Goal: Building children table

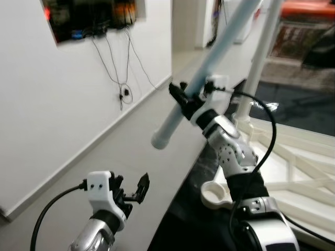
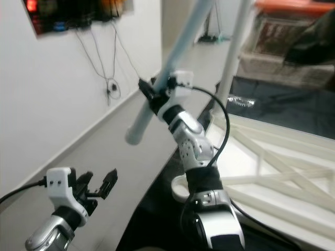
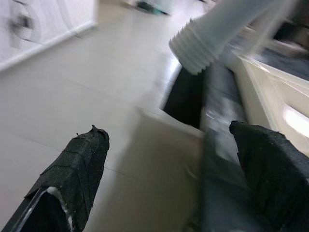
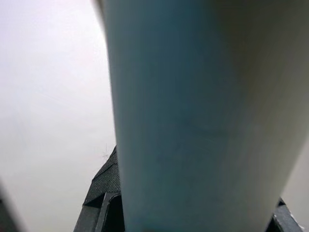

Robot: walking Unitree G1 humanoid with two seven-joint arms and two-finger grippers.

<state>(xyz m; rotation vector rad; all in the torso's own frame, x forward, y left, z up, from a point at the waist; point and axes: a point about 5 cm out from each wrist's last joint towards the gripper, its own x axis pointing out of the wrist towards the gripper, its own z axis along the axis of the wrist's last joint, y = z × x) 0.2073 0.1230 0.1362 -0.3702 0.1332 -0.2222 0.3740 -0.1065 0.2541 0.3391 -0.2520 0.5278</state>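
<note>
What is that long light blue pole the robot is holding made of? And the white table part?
The table leg in the right gripper looks like smooth moulded plastic: matte pale blue, with screw ridges on its end. The upside-down white tabletop also seems plastic, judging by its slightly glossy criss-cross ribs.

The pale blue table leg [image 1: 209,68] runs off the top edge, and the upturned tabletop [image 1: 303,172] off the right

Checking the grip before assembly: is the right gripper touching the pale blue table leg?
Touching. In the left eye view the right gripper is clamped around the pale blue table leg, holding it aloft.
</note>
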